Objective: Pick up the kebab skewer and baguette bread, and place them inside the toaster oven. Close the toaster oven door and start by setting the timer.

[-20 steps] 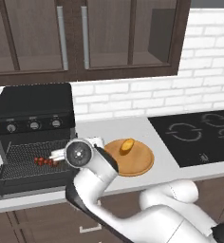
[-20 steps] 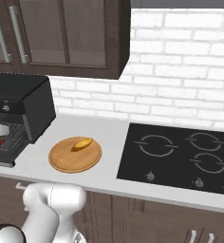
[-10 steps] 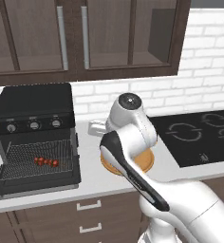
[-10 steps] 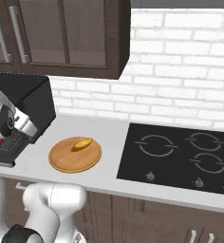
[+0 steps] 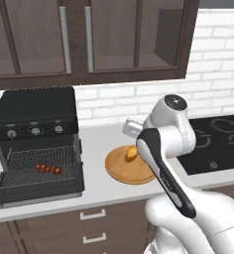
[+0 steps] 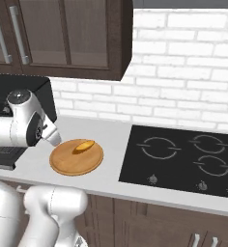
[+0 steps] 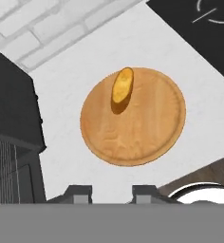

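Above the round wooden plate point(image 7: 133, 116) on the table point(image 5: 99, 183), my end effector point(image 7: 105, 191) hangs partly open and empty (kebab skewer point(image 5: 48, 169) already on the toaster oven point(image 5: 35, 144) rack), so I should lower squarely across the baguette bread point(image 7: 122, 85) near the plate's rim.

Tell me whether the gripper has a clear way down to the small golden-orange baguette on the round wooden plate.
Probably yes. The gripper hangs above the round wooden plate, empty, with its fingers apart, and nothing lies between it and the golden-orange baguette, which rests alone near the plate's rim.
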